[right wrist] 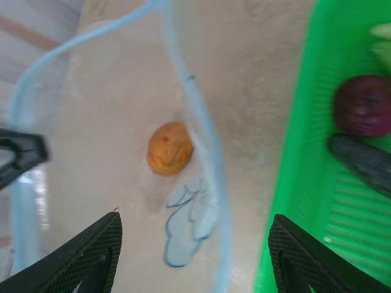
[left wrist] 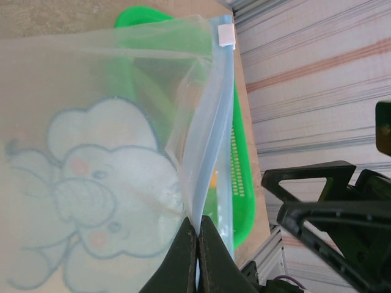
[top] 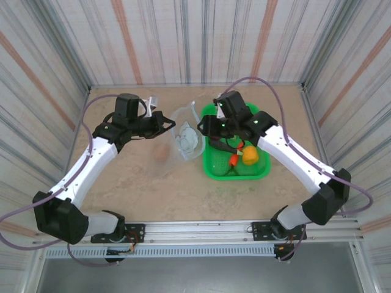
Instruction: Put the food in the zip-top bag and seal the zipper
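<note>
The clear zip-top bag with pale blue blotches hangs between the arms, its mouth open. My left gripper is shut on the light blue zipper at the bag's rim; a white slider tab sits at the strip's far end. My right gripper is open above the bag's mouth, with the zipper rim running between its fingers without touching them. An orange food piece shows through the mouth. Purple and dark eggplant-like pieces lie in the green basket.
The green mesh basket stands right of the bag and holds a yellow-orange piece and a red-orange one. Striped walls enclose the table on three sides. Bare tabletop lies in front of the bag.
</note>
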You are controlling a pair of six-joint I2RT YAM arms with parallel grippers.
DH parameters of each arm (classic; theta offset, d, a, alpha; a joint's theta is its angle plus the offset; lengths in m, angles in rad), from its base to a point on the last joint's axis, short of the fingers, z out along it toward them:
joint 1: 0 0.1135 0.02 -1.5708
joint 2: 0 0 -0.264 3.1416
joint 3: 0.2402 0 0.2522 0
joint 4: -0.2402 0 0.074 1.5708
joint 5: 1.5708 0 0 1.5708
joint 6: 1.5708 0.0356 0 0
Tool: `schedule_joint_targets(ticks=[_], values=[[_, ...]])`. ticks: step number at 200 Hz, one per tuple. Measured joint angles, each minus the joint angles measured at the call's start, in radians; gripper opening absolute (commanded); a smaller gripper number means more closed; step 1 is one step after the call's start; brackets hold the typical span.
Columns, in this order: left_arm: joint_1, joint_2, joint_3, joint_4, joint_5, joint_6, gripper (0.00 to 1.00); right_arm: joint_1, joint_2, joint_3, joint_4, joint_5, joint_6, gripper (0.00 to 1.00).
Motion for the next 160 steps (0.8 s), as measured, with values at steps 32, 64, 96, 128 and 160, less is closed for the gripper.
schedule_joint_targets(ticks=[32, 64, 96, 128, 160], values=[[0.0, 0.008, -0.013, 0.025, 0.0, -0.009, 0.0, -0.081, -0.104, -0.127, -0.098, 0.1, 0.019, 0.64], [-0.001, 0.008, -0.047, 0.062, 0.0, -0.01, 0.0, -0.148, -0.107, -0.237, -0.197, 0.192, 0.009, 0.7], [0.001, 0.008, -0.073, 0.096, 0.013, -0.01, 0.0, -0.166, -0.016, -0.249, -0.264, 0.292, -0.035, 0.76], [0.002, 0.008, -0.097, 0.119, 0.031, -0.011, 0.0, -0.184, 0.048, -0.263, -0.244, 0.332, -0.071, 0.76], [0.002, 0.018, -0.101, 0.132, 0.038, -0.011, 0.0, -0.236, 0.119, -0.267, -0.209, 0.348, -0.101, 0.76]])
